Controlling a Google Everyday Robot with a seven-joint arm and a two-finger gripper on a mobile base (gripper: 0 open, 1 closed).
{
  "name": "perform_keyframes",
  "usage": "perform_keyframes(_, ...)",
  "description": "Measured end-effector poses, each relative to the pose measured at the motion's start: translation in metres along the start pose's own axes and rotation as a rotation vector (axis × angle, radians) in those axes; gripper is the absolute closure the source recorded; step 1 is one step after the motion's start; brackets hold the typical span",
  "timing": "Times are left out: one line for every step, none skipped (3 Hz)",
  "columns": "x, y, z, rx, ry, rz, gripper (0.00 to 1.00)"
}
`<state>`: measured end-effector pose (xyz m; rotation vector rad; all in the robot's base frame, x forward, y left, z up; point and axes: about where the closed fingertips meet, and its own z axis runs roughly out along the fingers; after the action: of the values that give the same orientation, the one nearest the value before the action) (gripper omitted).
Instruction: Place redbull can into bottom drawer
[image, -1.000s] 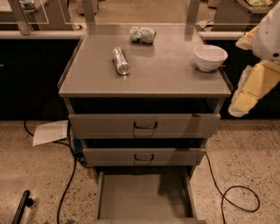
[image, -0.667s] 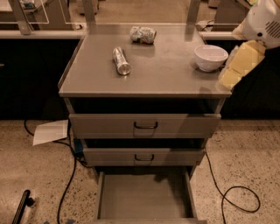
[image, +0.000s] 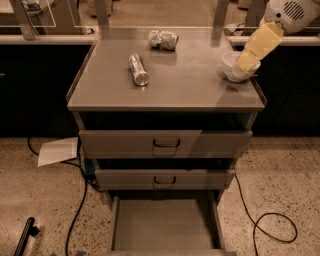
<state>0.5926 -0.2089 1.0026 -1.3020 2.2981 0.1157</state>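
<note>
The redbull can (image: 138, 69) lies on its side on the grey cabinet top (image: 170, 87), left of centre, its shiny round end toward me. The bottom drawer (image: 165, 223) is pulled out below, showing a flat grey floor with nothing on it. My gripper (image: 248, 60) comes in from the upper right on a white and yellow arm (image: 280, 15). Its tip hangs over the white bowl (image: 234, 67) at the right edge of the top, far right of the can. It holds nothing that I can see.
A second drink can lies at the back of the top. Two upper drawers with black handles (image: 166, 144) are slightly open. A sheet of paper (image: 58, 150) and black cables (image: 265, 225) lie on the speckled floor. Counters stand behind.
My arm has swung up and to the left, from beside the cabinet's right edge to over the white bowl. The two cans and drawers have not moved.
</note>
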Motion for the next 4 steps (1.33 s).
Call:
perform_keyframes(0.000, 0.000, 0.000, 0.001, -0.001, 0.000, 0.00)
perform_keyframes(0.003, -0.001, 0.001, 0.007, -0.028, 0.030, 0.00)
perform_keyframes(-0.015, -0.012, 0.018, 0.009, -0.109, 0.087, 0.00)
perform_keyframes(-0.046, -0.026, 0.044, -0.013, -0.142, 0.119, 0.00)
